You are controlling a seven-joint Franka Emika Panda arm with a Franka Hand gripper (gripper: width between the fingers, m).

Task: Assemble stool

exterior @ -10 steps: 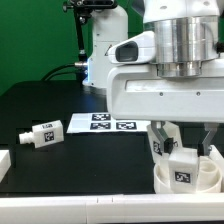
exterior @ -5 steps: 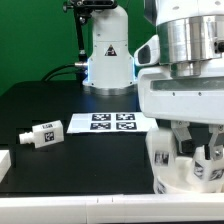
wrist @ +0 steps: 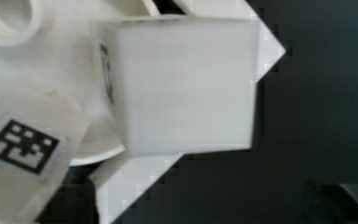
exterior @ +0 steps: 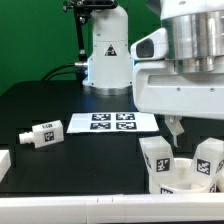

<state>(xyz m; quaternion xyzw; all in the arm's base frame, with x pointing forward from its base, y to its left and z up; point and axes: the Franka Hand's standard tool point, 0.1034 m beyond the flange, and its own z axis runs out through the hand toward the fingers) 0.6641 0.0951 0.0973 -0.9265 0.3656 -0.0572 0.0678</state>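
Observation:
The stool's round white seat ring (exterior: 185, 183) lies at the front on the exterior view's right. Two tagged white legs stand on it, one (exterior: 156, 160) to the left and one (exterior: 209, 160) to the right. A third leg (exterior: 40, 134) lies loose on the black table on the exterior view's left. My gripper (exterior: 198, 134) hangs just above the seat between the two standing legs, open and touching neither; one grey finger (exterior: 176, 128) shows. In the wrist view a white leg (wrist: 179, 85) fills the middle, beside another tagged leg (wrist: 25, 140).
The marker board (exterior: 110, 122) lies flat behind the middle of the table. A white block (exterior: 3, 165) sits at the table's front edge on the exterior view's left. The arm's white base (exterior: 108, 55) stands at the back before a green wall.
My gripper has let go of the leg on the seat and opened, shifting a little toward the exterior view's right. The loose leg has not moved.

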